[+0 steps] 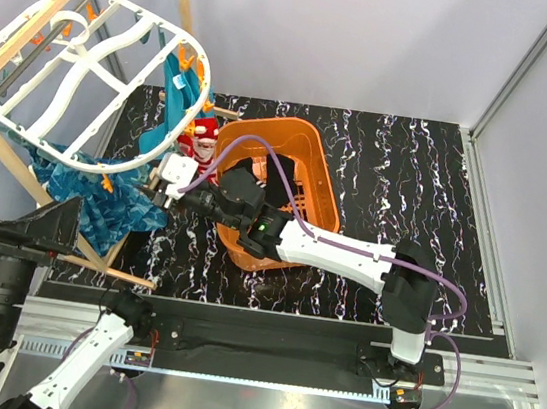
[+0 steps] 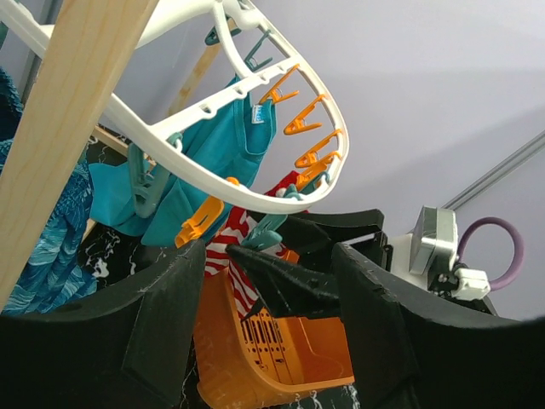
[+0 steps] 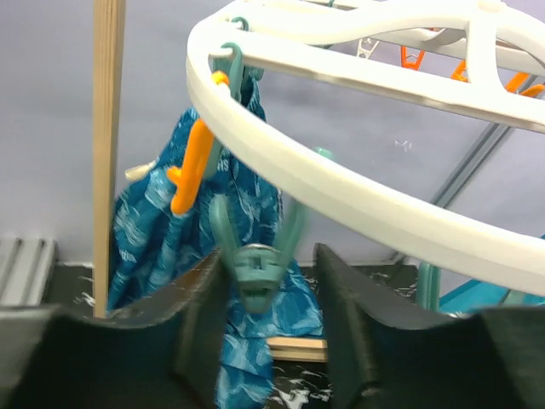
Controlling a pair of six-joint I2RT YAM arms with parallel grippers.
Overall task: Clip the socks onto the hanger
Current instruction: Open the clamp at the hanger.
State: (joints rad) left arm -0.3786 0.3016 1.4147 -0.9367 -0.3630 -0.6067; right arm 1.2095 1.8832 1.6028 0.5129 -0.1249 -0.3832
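Sock [image 2: 228, 247], red-striped, hangs under the hanger's [image 2: 213, 183] right end, by the orange basket [image 2: 281, 358]. Left hand [image 2: 271, 281] gapes empty, below and left of it. Right hand [image 3: 266, 281], nearer, stands open astride a teal peg [image 3: 255, 266] on the rim, not visibly squeezing it.

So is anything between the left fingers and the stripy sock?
Yes. The right arm's black fingers sit in between, just in front of the sock under the hanger rim. The left fingers would probably have to go round them.
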